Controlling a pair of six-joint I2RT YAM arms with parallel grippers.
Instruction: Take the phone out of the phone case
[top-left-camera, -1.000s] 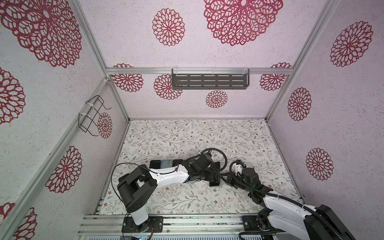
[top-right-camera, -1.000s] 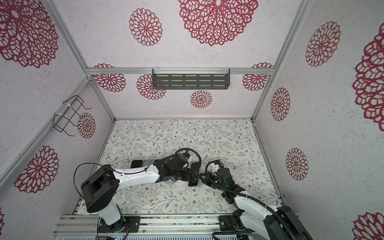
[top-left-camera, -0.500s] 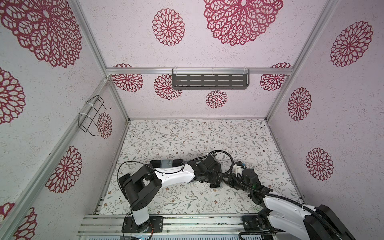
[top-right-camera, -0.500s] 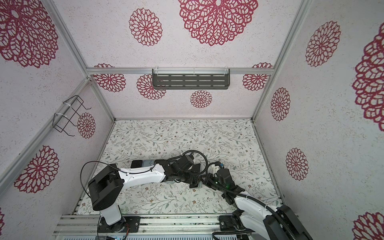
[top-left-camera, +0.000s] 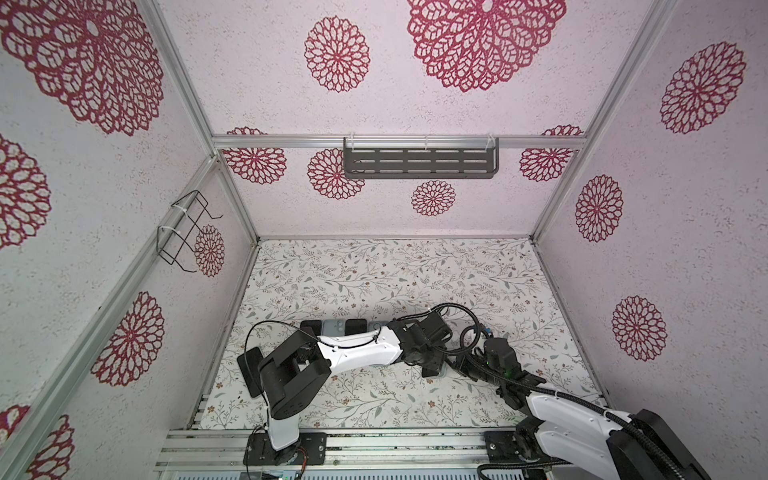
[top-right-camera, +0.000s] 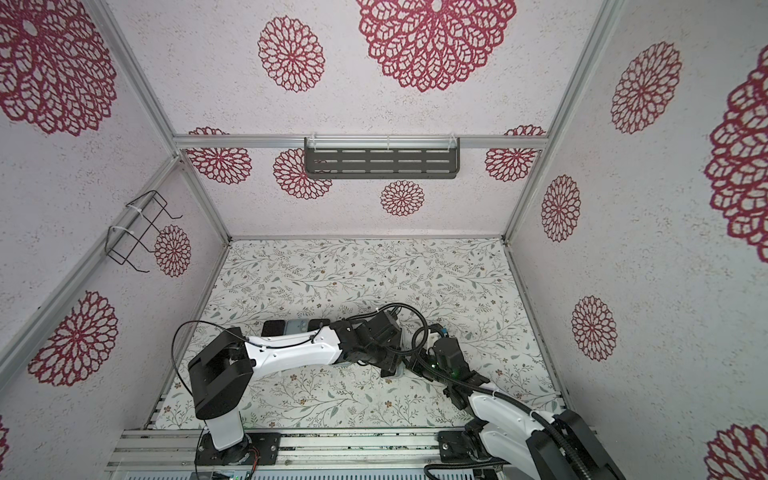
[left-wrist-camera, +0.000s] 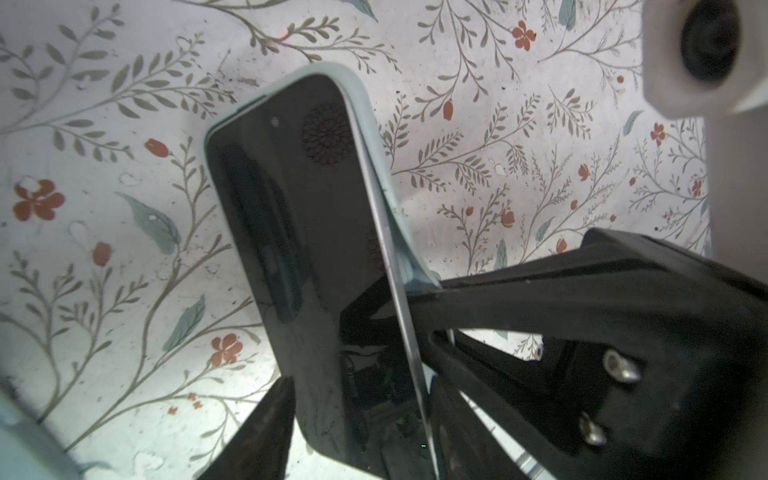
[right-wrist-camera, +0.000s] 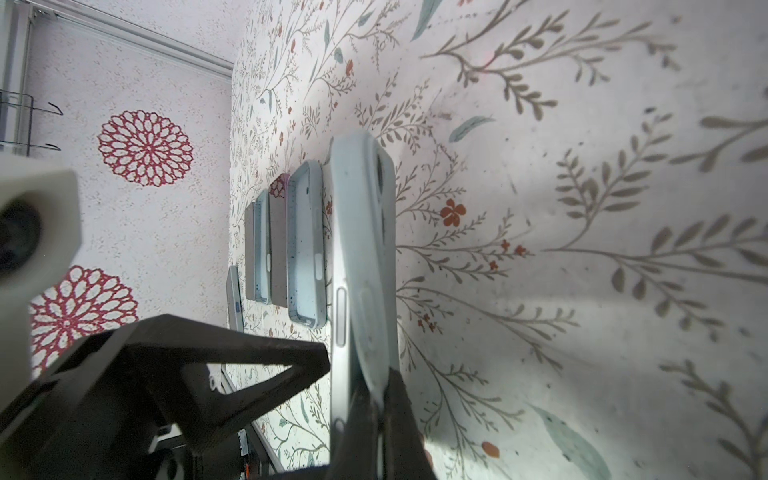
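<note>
Black and part open, the left hand straddles one end of the phone, with a finger beside each long edge. In the right wrist view one of its fingers touches the phone's metal side, but I cannot tell whether the pair truly grips. Just right of it, the right hand is closed tight on the lip of the pale blue-green phone case. It pinches the wall that stands peeled away from one long side of the phone, while the phone's other end sits inside the case rim, dark screen up. Phone and case are low over the floral table, towards the near edge and a little right of the middle. The two hands meet there and hide nearly all of both in both top views. To the left and slightly farther lies a row of flat things: an empty speckled case, a second pale case and dark phones. The white left arm reaches across above the row and covers its right end from above. A black phone lies alone near the left wall. A wire rack hangs on that wall, and a grey shelf on the far one.
</note>
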